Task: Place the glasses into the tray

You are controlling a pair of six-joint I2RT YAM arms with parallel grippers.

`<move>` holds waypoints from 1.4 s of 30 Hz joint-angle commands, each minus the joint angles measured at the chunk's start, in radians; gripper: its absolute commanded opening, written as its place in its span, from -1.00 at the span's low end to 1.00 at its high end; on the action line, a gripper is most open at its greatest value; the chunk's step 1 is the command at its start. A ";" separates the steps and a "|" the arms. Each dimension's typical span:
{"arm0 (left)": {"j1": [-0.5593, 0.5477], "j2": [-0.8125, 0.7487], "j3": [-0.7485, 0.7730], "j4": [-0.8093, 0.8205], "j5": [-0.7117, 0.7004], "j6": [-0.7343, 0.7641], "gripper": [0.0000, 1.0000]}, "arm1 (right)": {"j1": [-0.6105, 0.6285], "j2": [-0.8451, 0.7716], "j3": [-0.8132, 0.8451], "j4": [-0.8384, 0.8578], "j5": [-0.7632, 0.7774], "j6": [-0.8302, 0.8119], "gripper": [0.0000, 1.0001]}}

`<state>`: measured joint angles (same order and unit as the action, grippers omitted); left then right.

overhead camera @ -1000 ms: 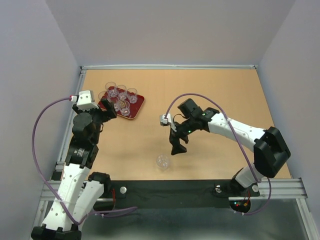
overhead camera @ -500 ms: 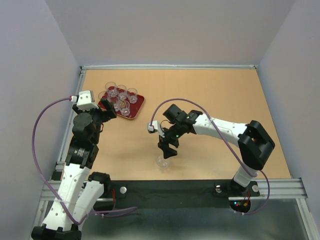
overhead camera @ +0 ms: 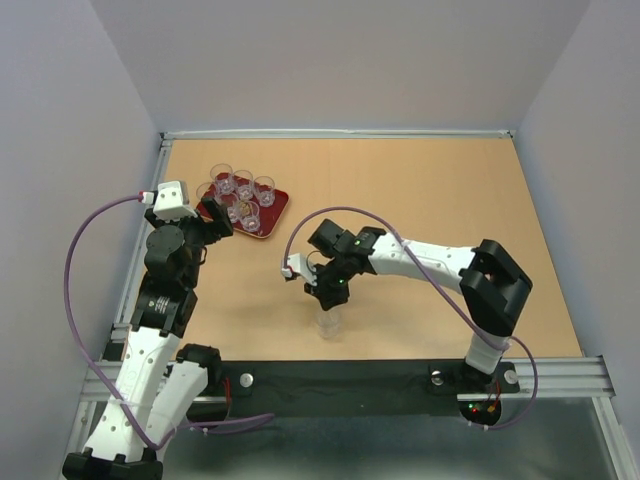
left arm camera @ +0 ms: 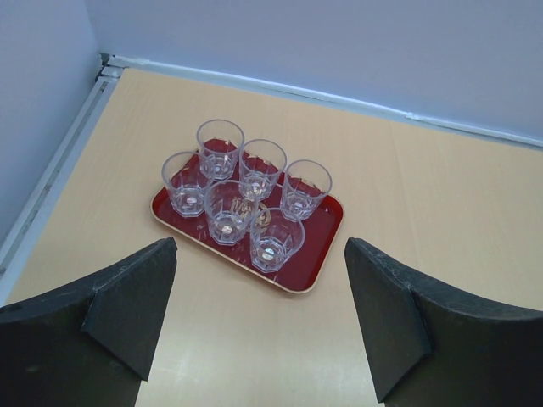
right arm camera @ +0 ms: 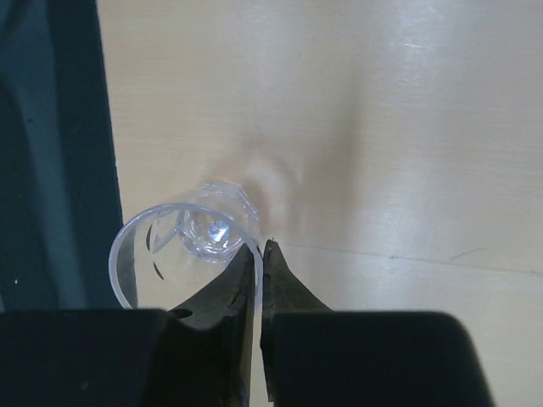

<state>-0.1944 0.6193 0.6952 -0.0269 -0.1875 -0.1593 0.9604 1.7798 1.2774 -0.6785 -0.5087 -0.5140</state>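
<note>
White-and-black arms (overhead camera: 440,258), purple cables (overhead camera: 67,270), black wedge fingers (left arm camera: 127,309), apparently a green light (overhead camera: 354,241)

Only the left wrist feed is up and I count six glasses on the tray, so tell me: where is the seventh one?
Observer: The seventh glass stands on the table by the near edge, close to the black strip, between the two arm bases.
Operator: Upright, or tipped over?
Observer: Upright; the right wrist camera looks down through its mouth to its base.
Operator: Has the right arm got it?
Observer: It looks so: the right arm's fingers are pinched on its wall, one inside the rim and one outside.
</note>
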 commanded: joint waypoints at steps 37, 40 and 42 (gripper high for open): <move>0.004 -0.118 -0.029 0.073 -0.086 0.015 0.83 | -0.192 0.398 0.637 0.600 0.516 0.732 -0.99; 0.006 -0.119 -0.029 0.073 -0.086 0.017 0.83 | -0.192 0.431 0.672 0.606 0.513 0.750 -0.99; 0.004 -0.121 -0.029 0.073 -0.084 0.015 0.83 | -0.190 0.451 0.685 0.606 0.513 0.752 -0.99</move>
<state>-0.1944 0.5098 0.6754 -0.0105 -0.2634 -0.1574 0.7609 2.1948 1.8969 -0.1410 0.0051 0.1928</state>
